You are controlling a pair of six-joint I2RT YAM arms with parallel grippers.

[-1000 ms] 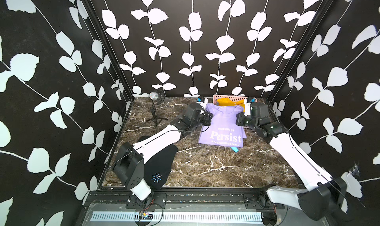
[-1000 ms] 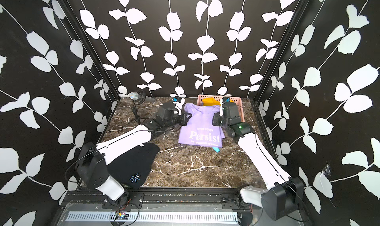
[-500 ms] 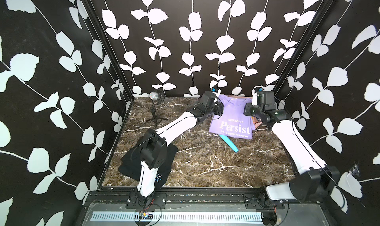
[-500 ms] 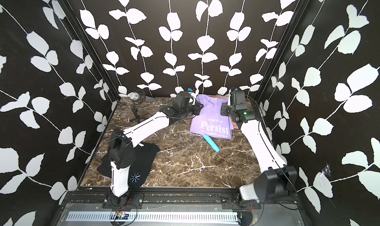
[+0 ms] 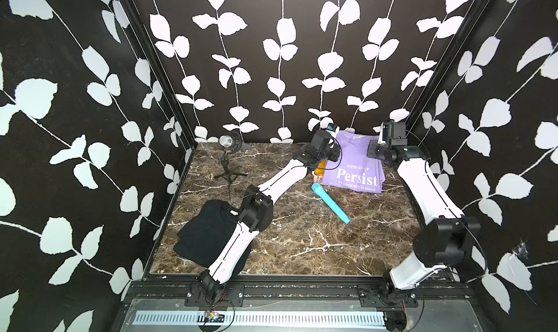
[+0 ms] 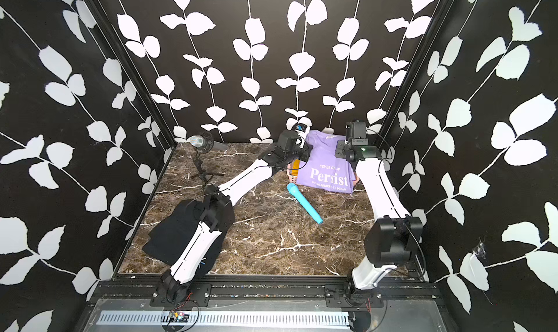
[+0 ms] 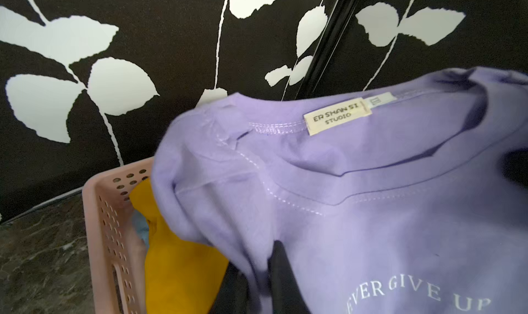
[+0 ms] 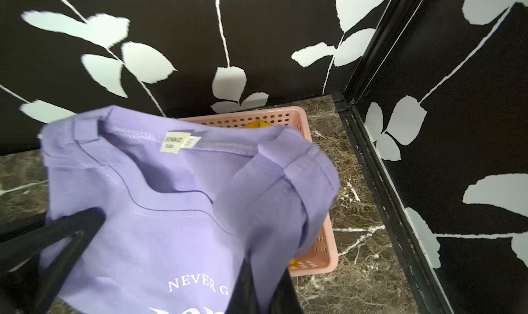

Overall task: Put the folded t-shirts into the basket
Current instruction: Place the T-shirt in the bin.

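Note:
The lilac "Persist" t-shirt [image 5: 353, 167] [image 6: 330, 167] hangs over the pale pink basket [image 5: 317, 173] [image 8: 323, 258] in the back right corner and hides most of it. My left gripper [image 7: 257, 269] [image 5: 335, 152] is shut on the shirt's one shoulder. My right gripper [image 8: 265, 281] [image 5: 373, 150] is shut on the other shoulder's folded sleeve. A mustard-yellow t-shirt [image 7: 177, 269] [image 8: 257, 124] lies inside the basket, with a bit of light blue cloth [image 7: 141, 227] under it. The black t-shirt [image 5: 205, 230] [image 6: 172, 237] lies at the front left, partly under my left arm.
A light blue cylinder [image 5: 330, 203] [image 6: 305, 203] lies on the marble table just in front of the basket. A small lamp on a tripod [image 5: 229, 152] stands at the back left. The basket sits close to the back and right walls.
Both grippers have carried the lilac shirt back and to the right, from the table's middle to over the basket. The blue cylinder that lay under it now shows.

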